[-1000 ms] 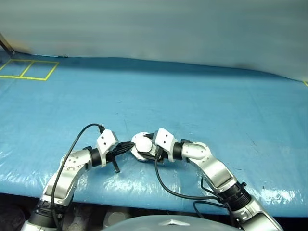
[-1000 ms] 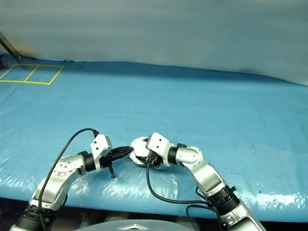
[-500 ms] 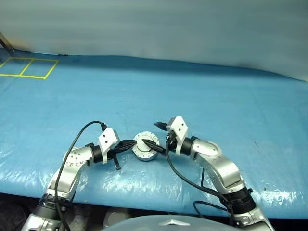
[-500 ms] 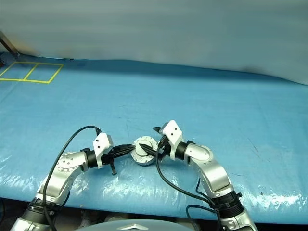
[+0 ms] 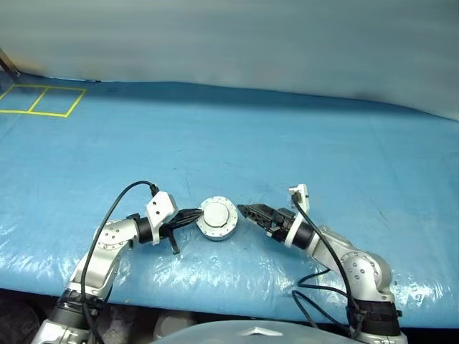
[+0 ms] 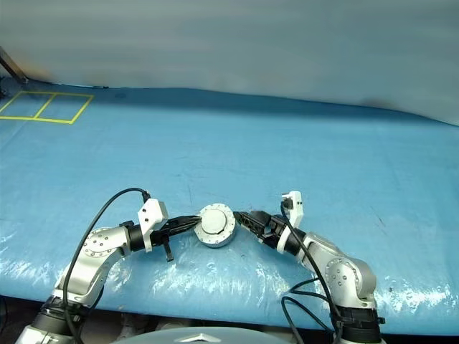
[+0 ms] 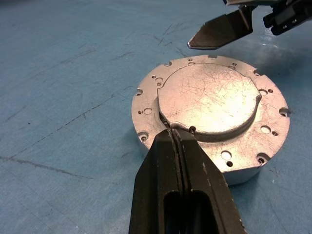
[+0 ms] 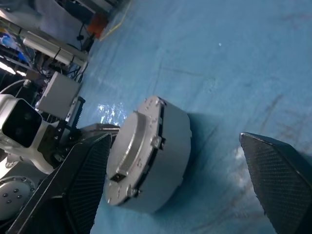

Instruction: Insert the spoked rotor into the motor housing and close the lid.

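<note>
Motor housing [image 5: 217, 219] sits lower centre of frame on the blue bench [image 5: 301, 158], lid [image 7: 208, 99] down flat on top, looks closed; rotor presumably inside, can't see it. My left hand [image 5: 192, 215] is pinched shut, tips at housing's left rim. My right hand [image 5: 252, 212] is spread wide, just right of it, not touching. Left is nearer.

**Camera setup**

Blue table [image 5: 287, 143] is seen from above by both head cams, facing fwd and down. Closed lid [image 7: 208, 100] is viewed close-up from the left wrist cam; motor housing [image 8: 165, 161] is shared w/ right wrist cam, seen side-on.
</note>
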Motion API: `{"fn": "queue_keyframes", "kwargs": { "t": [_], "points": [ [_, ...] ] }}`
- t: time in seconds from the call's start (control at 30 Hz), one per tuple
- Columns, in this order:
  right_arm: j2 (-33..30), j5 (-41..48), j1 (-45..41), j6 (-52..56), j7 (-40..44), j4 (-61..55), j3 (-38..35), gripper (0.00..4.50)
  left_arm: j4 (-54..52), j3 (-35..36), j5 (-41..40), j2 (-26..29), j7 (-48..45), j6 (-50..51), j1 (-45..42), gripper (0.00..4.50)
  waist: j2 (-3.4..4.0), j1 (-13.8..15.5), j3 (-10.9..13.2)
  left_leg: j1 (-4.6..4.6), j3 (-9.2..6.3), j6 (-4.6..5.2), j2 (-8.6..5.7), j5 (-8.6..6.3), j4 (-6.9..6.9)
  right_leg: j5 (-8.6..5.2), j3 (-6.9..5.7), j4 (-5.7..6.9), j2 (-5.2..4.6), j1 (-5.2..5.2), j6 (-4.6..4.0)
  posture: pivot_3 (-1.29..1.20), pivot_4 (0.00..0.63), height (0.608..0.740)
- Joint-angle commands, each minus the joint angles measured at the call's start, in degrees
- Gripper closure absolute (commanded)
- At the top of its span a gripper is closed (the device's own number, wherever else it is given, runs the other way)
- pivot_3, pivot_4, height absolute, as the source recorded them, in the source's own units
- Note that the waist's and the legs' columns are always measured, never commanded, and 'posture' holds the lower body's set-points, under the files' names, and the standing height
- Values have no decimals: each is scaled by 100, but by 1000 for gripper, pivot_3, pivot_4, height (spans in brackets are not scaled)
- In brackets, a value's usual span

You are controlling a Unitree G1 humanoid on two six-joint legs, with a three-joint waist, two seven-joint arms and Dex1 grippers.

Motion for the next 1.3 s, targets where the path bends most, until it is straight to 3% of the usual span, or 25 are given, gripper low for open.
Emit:
{"fn": "queue_keyframes", "kwargs": {
  "t": [0.03, 0.43, 0.7, 0.8, 1.07, 1.3],
  "points": [
    [39, 332, 97, 287, -154, 61, -147, 66, 89, -199, 224, 97, 8, 215, 143, 4500, 6, -6, -4, -1, 0, 0, 0, 0, -4, 1, 0, -5, 0, 0, 2, 0, 150, 740],
    [198, 440, 117, 420, -90, -122, 541, 66, 18, -248, 207, 157, -8, 291, 33, 4500, 5, -17, -8, -7, -1, 6, 1, -4, -7, 8, -3, -28, 2, 5, 14, 0, 150, 740],
    [453, 540, 19, 284, -186, 63, 389, 66, -2, -254, 206, 154, 13, 311, 40, 4500, 5, -11, -8, -13, 0, 6, -1, -4, -6, 14, -2, -32, 2, 1, 24, 0, 150, 740],
    [467, 482, 25, 261, -149, 14, 504, 635, 4, -259, 206, 144, 22, 314, 39, 4500, 6, -10, -8, -13, -1, 6, 0, -4, -6, 14, -2, -32, 2, 1, 24, 0, 150, 740],
    [569, 404, -40, 107, -97, 29, 611, 3142, 56, -279, 271, 112, 64, 301, 9, 4500, 8, -6, -8, -14, 0, 6, -1, -4, -5, 18, -2, -31, 2, 0, 32, 0, 150, 740],
    [573, 329, -44, 103, -153, 45, 710, 3299, 156, -224, 202, 69, 19, 225, -2, 4500, 8, -8, -8, -14, 0, 7, -1, -3, -2, 16, -1, -31, 2, 1, 27, 0, 150, 740]
  ]
}}
